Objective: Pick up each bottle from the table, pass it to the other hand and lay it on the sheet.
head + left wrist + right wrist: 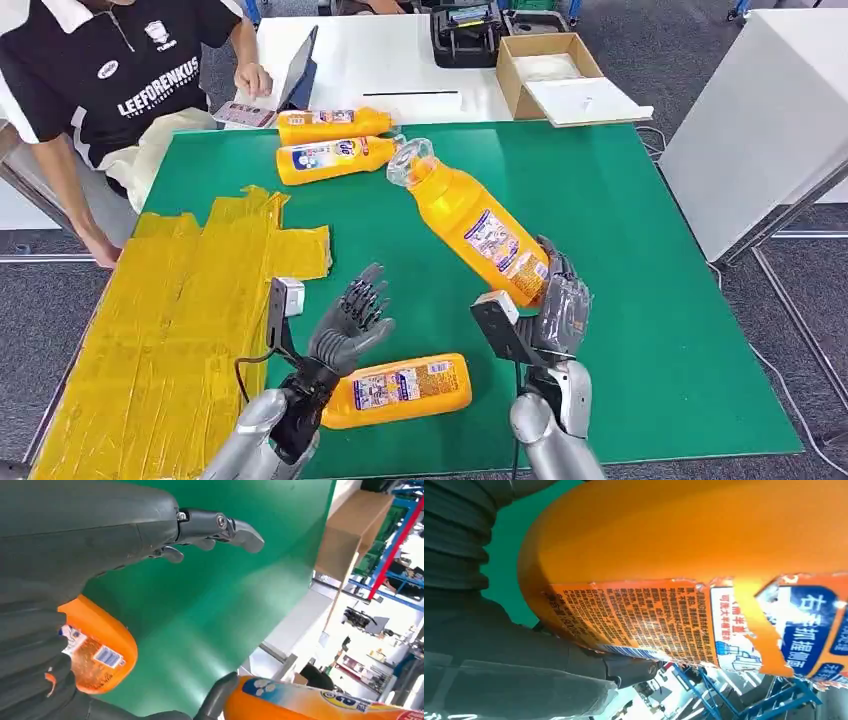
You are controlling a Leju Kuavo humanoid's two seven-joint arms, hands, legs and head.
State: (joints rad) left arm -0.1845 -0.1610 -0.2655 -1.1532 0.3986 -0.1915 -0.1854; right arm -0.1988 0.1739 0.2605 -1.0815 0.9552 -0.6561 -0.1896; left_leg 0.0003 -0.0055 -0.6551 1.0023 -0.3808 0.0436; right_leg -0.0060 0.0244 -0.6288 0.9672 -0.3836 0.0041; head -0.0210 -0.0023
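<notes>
The right hand [556, 300] grips the base end of the held bottle [468, 222], its fingers [560, 262] clamped around the body just below the label. The long axis of this bottle runs from the hand toward 11 o'clock in the head view, tilted, with the clear cap end raised over the green tabletop [620, 200]. The left hand [352, 318] hangs at 9 o'clock from the right hand, fingers apart and holding nothing, palm turned toward the bottle. It is the receiving hand; the free mid-body of the bottle lies at roughly 2 o'clock from its fingers, and that gap governs the transfer. The yellow sheet [170, 330] lies at 9 o'clock from the left hand, so it appears the nearer hand for laying down. The held bottle is orange plastic with a blue, white and red label, torn at the edge in the right wrist view. A second bottle [400, 388] lies flat just below the left hand; two more bottles [330, 142] lie at 12 o'clock near a person [110, 90].
</notes>
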